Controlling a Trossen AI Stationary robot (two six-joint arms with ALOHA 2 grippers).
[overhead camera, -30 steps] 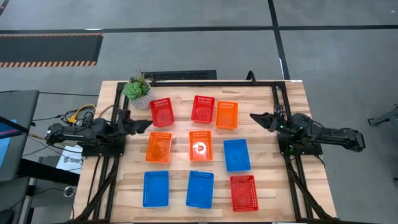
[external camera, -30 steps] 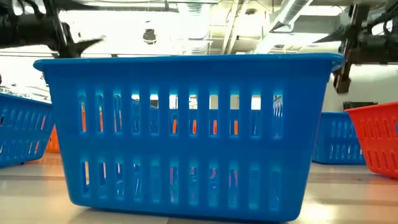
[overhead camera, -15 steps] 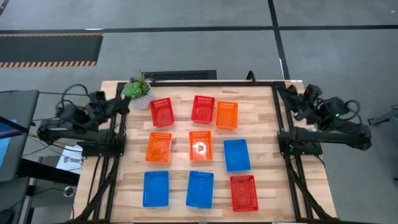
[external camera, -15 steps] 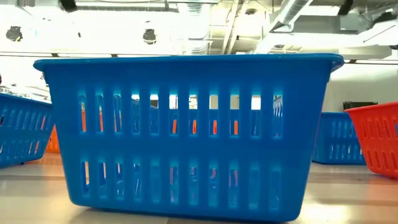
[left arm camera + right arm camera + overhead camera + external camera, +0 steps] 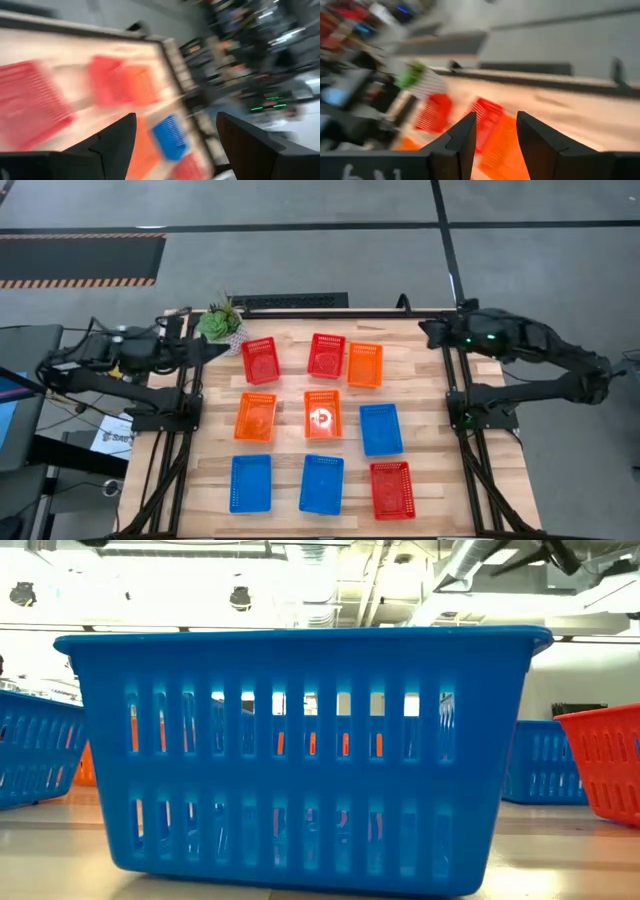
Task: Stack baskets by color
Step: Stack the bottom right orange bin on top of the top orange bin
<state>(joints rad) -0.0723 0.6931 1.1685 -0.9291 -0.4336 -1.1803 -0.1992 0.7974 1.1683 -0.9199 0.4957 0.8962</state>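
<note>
Both your arms have swung toward the bench's (image 5: 420,430) far corners. Your left hand (image 5: 222,350) and right hand (image 5: 427,331) hang open and empty. The nine baskets (image 5: 322,418) sit unstacked in three rows.

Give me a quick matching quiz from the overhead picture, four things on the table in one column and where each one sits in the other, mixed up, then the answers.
Things:
1. plant
2. red basket on its own
3. middle blue basket
4. left gripper

Places:
A. front row, right end
B. back left corner
C. front row, between two other baskets
D. beside the back-left red basket, just below the plant

Pairs: 1-B, 2-A, 3-C, 4-D
</note>
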